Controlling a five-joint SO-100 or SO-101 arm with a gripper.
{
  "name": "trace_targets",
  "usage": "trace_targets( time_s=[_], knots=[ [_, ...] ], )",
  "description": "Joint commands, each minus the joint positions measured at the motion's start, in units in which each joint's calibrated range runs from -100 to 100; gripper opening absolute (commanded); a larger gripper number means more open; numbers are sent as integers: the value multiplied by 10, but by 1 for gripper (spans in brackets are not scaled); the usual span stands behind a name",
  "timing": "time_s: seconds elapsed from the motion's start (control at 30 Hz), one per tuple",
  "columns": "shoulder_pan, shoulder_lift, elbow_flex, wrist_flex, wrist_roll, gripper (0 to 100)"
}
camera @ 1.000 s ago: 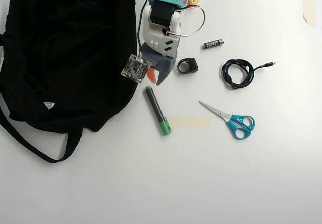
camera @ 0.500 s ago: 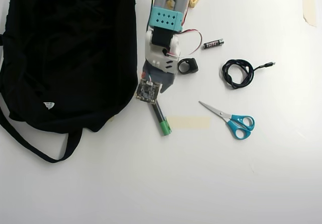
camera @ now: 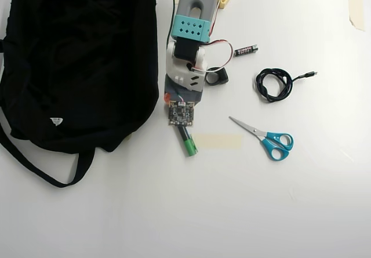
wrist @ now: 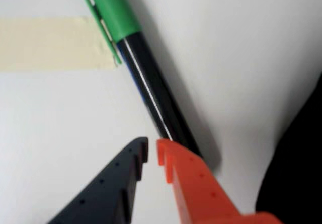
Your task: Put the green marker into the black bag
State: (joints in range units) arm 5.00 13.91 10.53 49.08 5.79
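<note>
The green marker (wrist: pixel 151 88) lies flat on the white table, its green cap (wrist: pixel 113 7) at the top of the wrist view and its dark barrel running down to the right. My gripper (wrist: pixel 152 151) hangs over the barrel's lower end with jaws nearly together and nothing between them. The orange finger (wrist: pixel 196 189) covers the marker's end. In the overhead view only the marker's lower half (camera: pixel 186 141) shows below the wrist's camera board (camera: pixel 181 113), which hides the fingertips. The black bag (camera: pixel 75 61) fills the left side and shows as a dark edge (wrist: pixel 302 158) in the wrist view.
A strip of beige tape (camera: pixel 217 141) is stuck to the table right of the marker's cap. Blue-handled scissors (camera: pixel 268 137), a coiled black cable (camera: pixel 273 84), a small battery (camera: pixel 246 50) and a black ring-shaped part (camera: pixel 215 76) lie to the right of the arm (camera: pixel 190 32).
The arm has stretched down the overhead view, carrying the wrist from beside the bag's edge to over the marker's upper half, which is now covered.
</note>
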Motion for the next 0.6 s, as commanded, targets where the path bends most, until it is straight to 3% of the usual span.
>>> trace_targets(
  time_s=[0.0,0.33,0.57],
  knots=[
    [-4,-4,-24,2,32,3],
    [8,0,-19,-2,124,3],
    [19,17,-32,-6,148,3]
  ],
)
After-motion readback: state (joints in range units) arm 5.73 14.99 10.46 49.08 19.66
